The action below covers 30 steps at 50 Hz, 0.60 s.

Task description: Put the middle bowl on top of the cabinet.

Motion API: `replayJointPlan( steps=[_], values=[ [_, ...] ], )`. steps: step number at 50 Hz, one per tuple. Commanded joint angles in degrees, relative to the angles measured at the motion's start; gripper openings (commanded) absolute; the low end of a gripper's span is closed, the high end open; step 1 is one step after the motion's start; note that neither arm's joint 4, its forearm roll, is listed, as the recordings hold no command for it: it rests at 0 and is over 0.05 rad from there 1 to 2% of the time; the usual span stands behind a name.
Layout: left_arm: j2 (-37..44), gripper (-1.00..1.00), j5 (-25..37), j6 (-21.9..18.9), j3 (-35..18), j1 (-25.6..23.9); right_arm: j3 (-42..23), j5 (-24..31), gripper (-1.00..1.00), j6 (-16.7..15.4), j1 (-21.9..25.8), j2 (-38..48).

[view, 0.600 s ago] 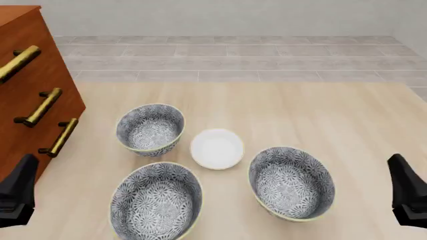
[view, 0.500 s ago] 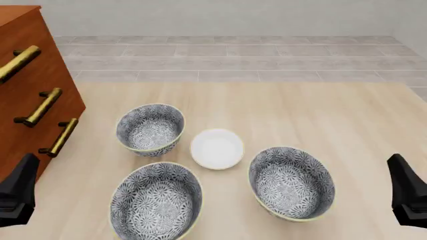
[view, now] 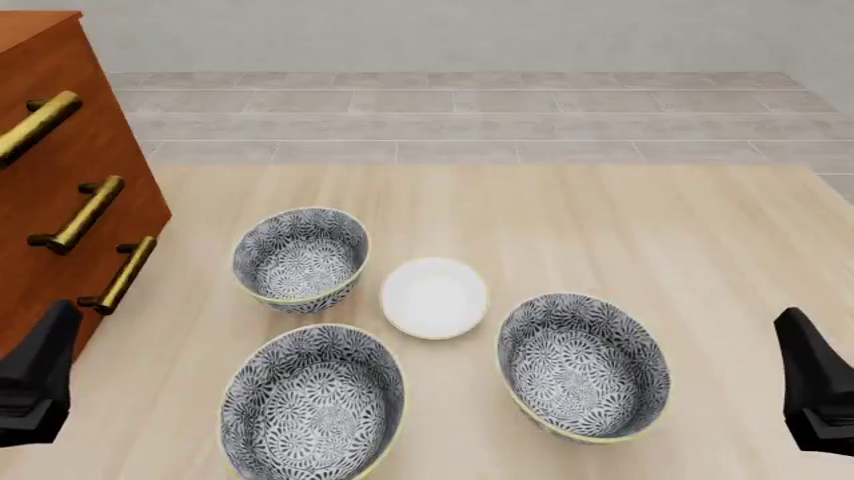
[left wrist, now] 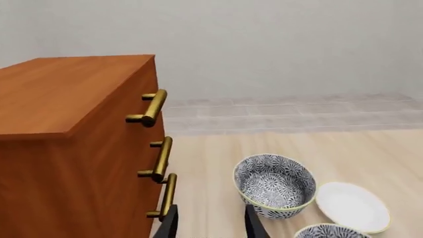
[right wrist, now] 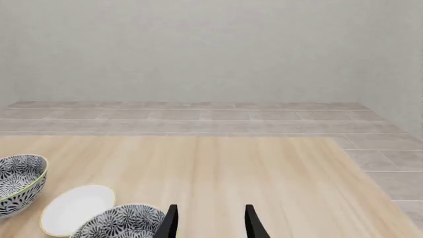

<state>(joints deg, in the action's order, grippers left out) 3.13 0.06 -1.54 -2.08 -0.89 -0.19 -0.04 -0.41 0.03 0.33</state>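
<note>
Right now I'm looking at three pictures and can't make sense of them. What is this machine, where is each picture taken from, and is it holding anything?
It is a simulated robot with two arms at a wooden table. One picture looks down from above and behind the arms; the dark shapes at its lower corners are the left gripper and the right gripper. The other two come from cameras mounted just behind each gripper, so you see two black fingertips at the edge. Both grippers are open and hold nothing.

On the table stand three patterned bowls: a near bowl, a far bowl and a right-hand bowl, with a plain white dish between them. The brown cabinet with brass handles stands at the left.
</note>
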Motion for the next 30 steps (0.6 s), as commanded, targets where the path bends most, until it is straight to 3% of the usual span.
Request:
replayJointPlan(
  steps=[1, 5, 8, 13, 23, 24, 30],
  values=[
    [3.3, 1.0, 1.2, -1.5, -2.3, -2.3, 0.1, -0.3, 1.0, -0.1, 0.2, 0.3],
    [1.7, 1.0, 5.7, -4.1, -4.3, -4.5, 0.0, -0.2, 1.0, 0.0, 0.2, 0.4],
    [8.8, 1.0, 3.9, -2.1, -5.0, -4.9, 0.0, -0.3, 1.0, 0.0, 0.2, 0.4],
    [11.9, 1.0, 3.5, -7.0, -6.0, -3.9, 0.1, -0.2, 1.0, 0.4, 0.4, 0.2],
    [22.0, 1.0, 2.0, -8.5, -9.7, -7.6, 0.0, -0.3, 1.0, 0.4, 0.5, 0.5],
    [20.7, 1.0, 2.4, -10.1, -10.0, -7.5, 0.0, -0.3, 1.0, 0.4, 0.5, 0.4],
    [24.8, 1.0, 3.8, -9.8, -13.4, -10.3, 0.1, -0.1, 1.0, 0.4, 0.5, 0.2]
  ],
)
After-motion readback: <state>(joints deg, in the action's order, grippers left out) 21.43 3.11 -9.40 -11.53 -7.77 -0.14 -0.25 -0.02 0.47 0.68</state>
